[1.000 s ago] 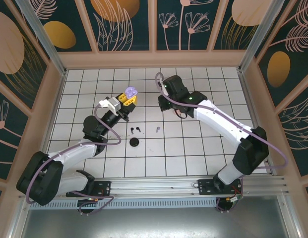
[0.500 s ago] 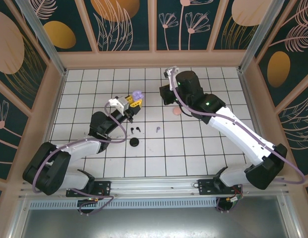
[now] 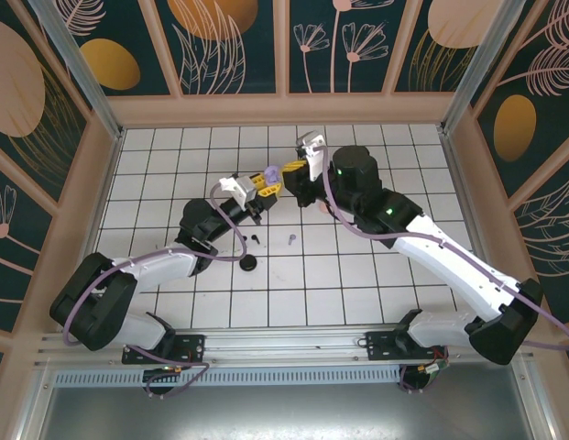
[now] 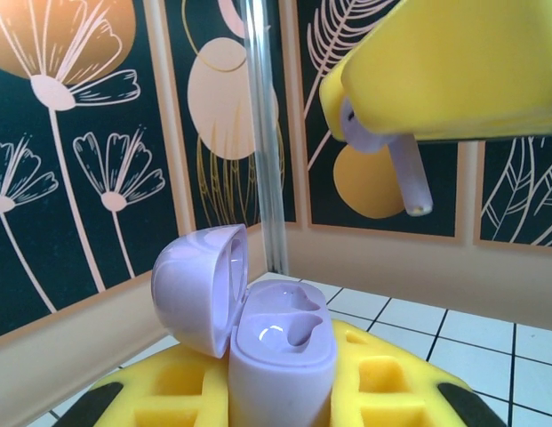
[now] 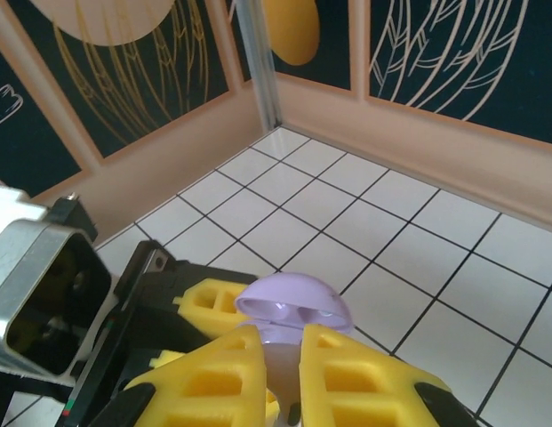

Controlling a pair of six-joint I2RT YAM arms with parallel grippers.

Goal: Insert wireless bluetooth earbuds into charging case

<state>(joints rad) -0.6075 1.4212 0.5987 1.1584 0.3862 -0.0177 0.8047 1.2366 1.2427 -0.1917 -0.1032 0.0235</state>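
**Lilac earbud hanging over its open case**

Much is going unseen from above. The right arm's dark wrist is covering the tiles behind the right claw [image 3: 289,171], and the spot where it is nearing the left claw [image 3: 262,183] is reading as a small blur of yellow and lilac.

The wrist cameras are showing more. The left claw is gripping the base of a glossy lilac charging case [image 4: 280,347] between ribbed yellow fingers, whose lower ends are being cut off by the frame. Its rounded lid [image 4: 200,289] is standing open to the left, with two smooth moulded wells facing up.

Above and to the right, not touching the case, the right claw is pinching a lilac earbud [image 4: 396,160]. The bud end is sitting tucked under the yellow pad and the stem is pointing down.

On the white tiled tabletop [image 3: 357,275], a second lilac earbud [image 3: 292,238], a black earbud [image 3: 257,237] and a round black case [image 3: 249,263] are lying near one another, too small to make out in detail.
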